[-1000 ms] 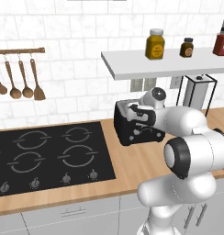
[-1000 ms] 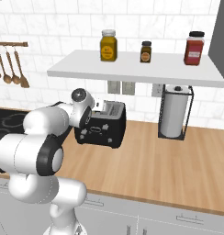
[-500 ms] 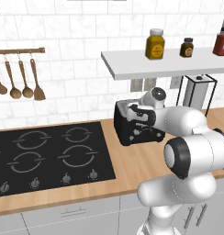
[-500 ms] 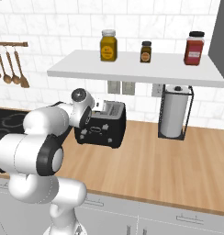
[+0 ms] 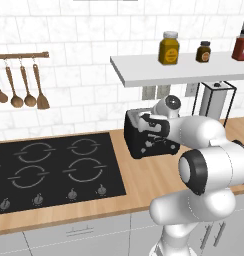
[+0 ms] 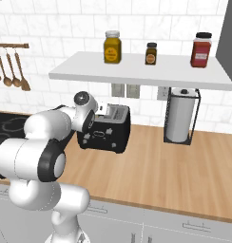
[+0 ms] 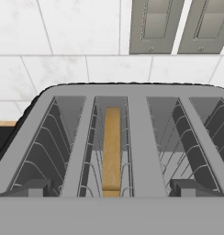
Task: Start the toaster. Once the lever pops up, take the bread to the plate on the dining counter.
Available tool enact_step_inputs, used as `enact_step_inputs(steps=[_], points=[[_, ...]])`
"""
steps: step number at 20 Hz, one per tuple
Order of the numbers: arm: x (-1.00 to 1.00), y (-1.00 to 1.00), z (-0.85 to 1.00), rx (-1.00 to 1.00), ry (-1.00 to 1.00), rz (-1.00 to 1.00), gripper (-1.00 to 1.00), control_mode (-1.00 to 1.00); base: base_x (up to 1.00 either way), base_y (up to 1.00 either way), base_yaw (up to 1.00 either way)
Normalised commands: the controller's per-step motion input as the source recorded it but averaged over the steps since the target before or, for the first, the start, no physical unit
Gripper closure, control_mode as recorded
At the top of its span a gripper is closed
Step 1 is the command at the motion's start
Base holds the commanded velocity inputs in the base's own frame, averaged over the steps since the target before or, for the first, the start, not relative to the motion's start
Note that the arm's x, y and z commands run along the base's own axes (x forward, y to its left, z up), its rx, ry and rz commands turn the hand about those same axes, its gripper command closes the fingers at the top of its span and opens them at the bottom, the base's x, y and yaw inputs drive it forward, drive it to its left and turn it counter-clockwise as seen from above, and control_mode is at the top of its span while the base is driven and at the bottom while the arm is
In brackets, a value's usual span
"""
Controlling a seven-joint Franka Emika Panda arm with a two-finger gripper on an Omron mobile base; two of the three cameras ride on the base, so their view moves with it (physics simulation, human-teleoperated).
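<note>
On the wooden wall counter [image 6: 184, 166], toaster [image 6: 106, 133] beside black hob [image 5: 49, 170].

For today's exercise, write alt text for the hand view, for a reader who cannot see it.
Looking down into the toaster: a tan bread slice stands on edge in one wire-lined slot. Behind it, white wall tiles and two grey outlet plates.

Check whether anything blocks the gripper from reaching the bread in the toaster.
Nothing visible does. In the hand view the bread stands edge-up in an open slot of the toaster, with only the slot's wire guides beside it. The gripper hovers right above that slot.
</note>
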Motion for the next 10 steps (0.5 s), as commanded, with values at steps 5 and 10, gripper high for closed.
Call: enact_step_inputs(steps=[5,10], points=[[0.00,0.00,0.00,0.00,0.00,0.00,-1.00,-1.00,0.00,0.00,0.00],[0.00,0.00,0.00,0.00,0.00,0.00,-1.00,-1.00,0.00,0.00,0.00]])
